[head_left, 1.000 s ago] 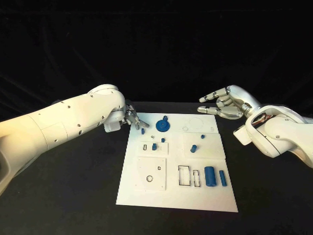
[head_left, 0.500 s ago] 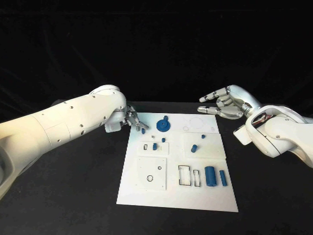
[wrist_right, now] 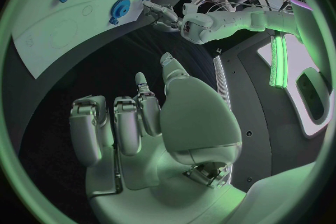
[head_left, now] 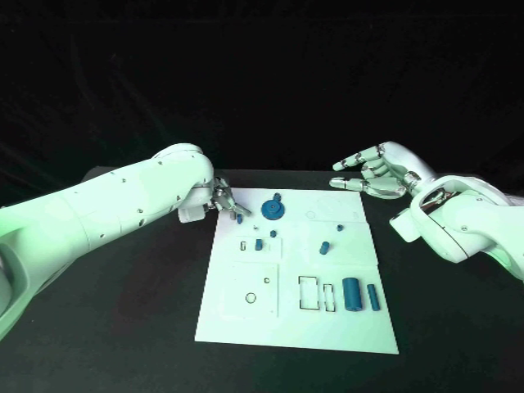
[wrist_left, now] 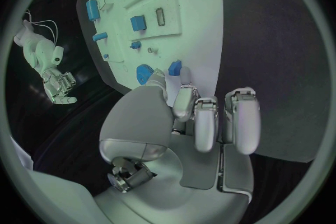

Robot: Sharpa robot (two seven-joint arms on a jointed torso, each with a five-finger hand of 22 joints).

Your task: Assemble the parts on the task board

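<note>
Task board (head_left: pixel 333 327) lying flat on the black table (head_left: pixel 120 327), long side running away from the robot. Left hand (head_left: pixel 221 199) at the board's far left corner, fingers curled down over the edge; a small blue part (head_left: pixel 238 219) sits right at the fingertips, and in the left wrist view that same piece (wrist_left: pixel 174 67) stands just ahead of the fingers (wrist_left: pixel 183 102), touching or nearly so. Cannot tell whether the hand grips it or merely rests against it. Blue gear (head_left: pixel 273 211) just beside that hand, on the board's far end, with a small blue piece (head_left: pixel 277 197) at its far rim. Right hand (head_left: pixel 376 173) held off the board's far right corner, above the table, fingers apart and loosely bent, holding nothing; wrist view confirms an empty palm (wrist_right: pixel 133 123). Mid-board: a few small blue pegs, one (head_left: pixel 323 247) near the right side, one (head_left: pixel 259 244) beside a small slot on the left. Near end of the board: a large blue cylinder (head_left: pixel 350 295) with a slimmer blue bar (head_left: pixel 373 297) just beside it, both to the right of the rectangular cut-outs (head_left: pixel 313 295).
</note>
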